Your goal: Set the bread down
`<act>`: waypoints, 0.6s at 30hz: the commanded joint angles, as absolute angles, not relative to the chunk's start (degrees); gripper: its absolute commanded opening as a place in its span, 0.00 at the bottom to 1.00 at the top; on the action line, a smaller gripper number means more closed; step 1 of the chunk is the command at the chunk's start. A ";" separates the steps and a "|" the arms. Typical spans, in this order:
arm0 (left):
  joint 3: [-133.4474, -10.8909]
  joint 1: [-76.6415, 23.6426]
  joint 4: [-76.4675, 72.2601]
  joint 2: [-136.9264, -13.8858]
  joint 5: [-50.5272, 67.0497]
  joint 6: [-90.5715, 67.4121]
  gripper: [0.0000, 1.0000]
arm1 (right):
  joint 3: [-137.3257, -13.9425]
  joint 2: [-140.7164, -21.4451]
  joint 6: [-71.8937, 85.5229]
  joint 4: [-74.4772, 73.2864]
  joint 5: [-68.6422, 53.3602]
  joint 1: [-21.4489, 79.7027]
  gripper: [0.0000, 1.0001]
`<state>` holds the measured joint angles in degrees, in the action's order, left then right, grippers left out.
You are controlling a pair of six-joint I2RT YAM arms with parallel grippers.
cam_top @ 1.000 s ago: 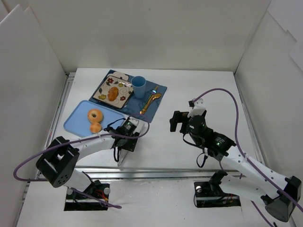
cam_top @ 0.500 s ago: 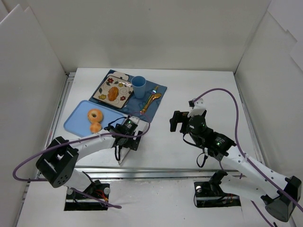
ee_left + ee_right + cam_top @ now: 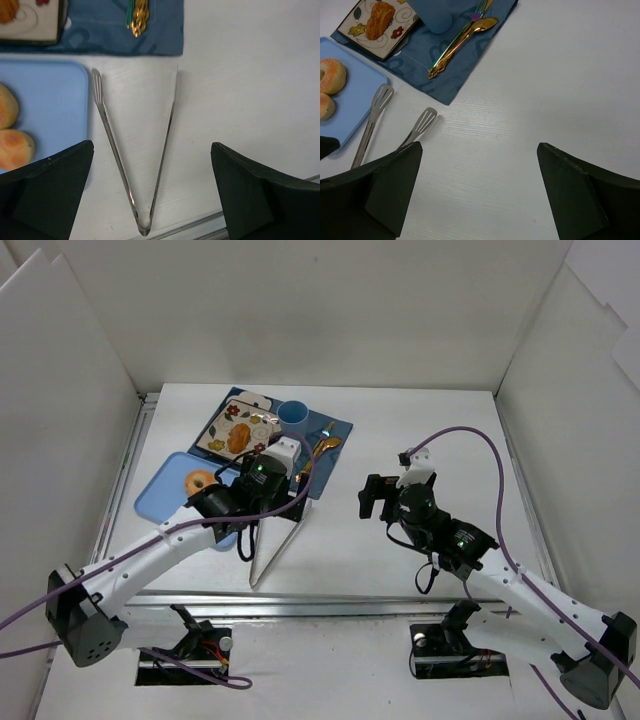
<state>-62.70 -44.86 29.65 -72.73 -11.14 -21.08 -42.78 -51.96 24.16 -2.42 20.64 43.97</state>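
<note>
On the white table the left arm reaches in over the near corner of the blue tray. The right arm stays on its own side, well apart from the food. Beyond the tray, a blue mat carries a flowered plate. Metal tongs lie flat on the table, hinge toward the near edge and tips toward the tray and mat. The left gripper hangs above them with its jaws spread wide and empty. The right gripper is likewise wide apart, holding nothing. The bread lies on the plate, beyond the left jaws and slightly to their left, its long axis running roughly away from the arms. The left arm is clearly nearer, and the placing looks done.
</note>
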 commanded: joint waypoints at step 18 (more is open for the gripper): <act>-41.14 -47.81 -1.40 -45.19 -17.67 -10.81 1.00 | -44.73 -47.72 23.73 0.26 16.53 44.21 0.98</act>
